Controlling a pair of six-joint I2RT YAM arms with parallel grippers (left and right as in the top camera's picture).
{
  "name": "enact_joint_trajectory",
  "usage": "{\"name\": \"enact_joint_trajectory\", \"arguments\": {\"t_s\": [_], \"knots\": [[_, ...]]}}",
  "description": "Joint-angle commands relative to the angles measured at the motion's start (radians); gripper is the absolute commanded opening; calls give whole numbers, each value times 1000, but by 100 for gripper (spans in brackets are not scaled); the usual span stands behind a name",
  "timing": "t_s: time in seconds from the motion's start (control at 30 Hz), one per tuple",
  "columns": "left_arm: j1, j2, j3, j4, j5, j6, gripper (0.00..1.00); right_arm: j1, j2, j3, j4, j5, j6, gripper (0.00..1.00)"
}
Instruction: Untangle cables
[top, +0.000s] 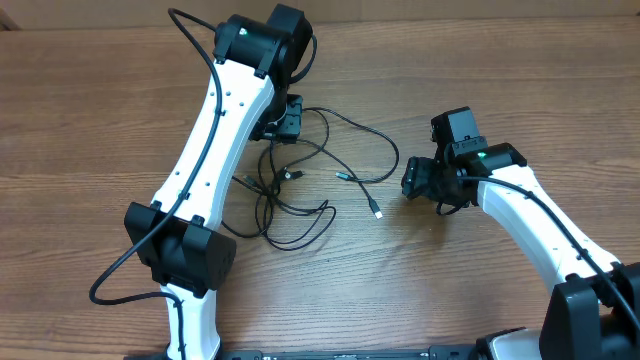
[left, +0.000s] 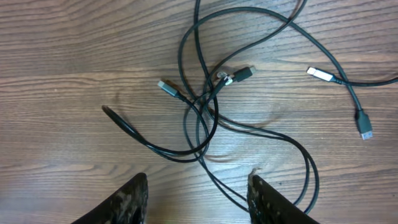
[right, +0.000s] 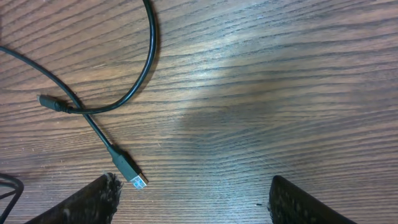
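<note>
The cables (top: 300, 170) are thin black cords in a loose tangle at the middle of the wooden table. In the left wrist view they cross in a knot (left: 208, 93) with several plug ends spread around it. My left gripper (top: 285, 122) hangs open over the tangle's far side; its fingers (left: 198, 186) are high above the cords, holding nothing. My right gripper (top: 418, 180) is open to the right of the tangle. Its fingers (right: 196, 186) are above bare wood, with a silver-tipped USB plug (right: 130, 172) just inside the left finger.
Thicker black robot cables run along the left arm (top: 215, 110) and loop off its base (top: 110, 280). The right arm (top: 540, 220) reaches in from the lower right. The wooden tabletop (top: 480, 60) extends all round the tangle.
</note>
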Motion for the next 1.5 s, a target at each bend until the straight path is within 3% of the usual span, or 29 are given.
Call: {"name": "enact_joint_trajectory", "arguments": {"t_s": [0.0, 0.27, 0.5, 0.57, 0.63, 0.7, 0.83, 1.0, 1.3, 1.37, 1.43, 1.47], "knots": [[-11, -55, -4, -3, 74, 23, 52, -4, -6, -5, 2, -6, 3, 75], [-9, -197, -143, -3, 77, 14, 52, -4, -6, -5, -13, -5, 3, 75], [22, -419, -386, 8, -87, -157, 55, -4, -6, -5, -12, -6, 3, 76], [48, -475, -473, 54, -92, -187, 61, -4, -6, -5, -10, -6, 3, 75], [89, -508, -577, 133, -44, -189, 66, -4, -6, -5, -10, -6, 3, 75], [140, -504, -718, 269, 100, -164, 70, -4, -6, -5, -10, -42, -1, 81], [180, -492, -897, 511, 332, -100, 75, -4, -6, -5, -10, -48, 0, 82], [184, -466, -1000, 637, 337, -190, 73, -4, -6, -5, -10, -47, 0, 82], [183, -340, -1037, 795, 248, -362, 63, -4, -6, -5, -2, -47, 0, 82], [183, -311, -1037, 850, 240, -365, 54, -4, -6, -5, -2, -47, 0, 82], [183, -295, -1037, 908, 259, -365, 37, -4, -6, -5, -2, -47, 0, 82], [183, -295, -1036, 941, 278, -365, 22, -4, -6, -5, -3, -47, 0, 82]]}}
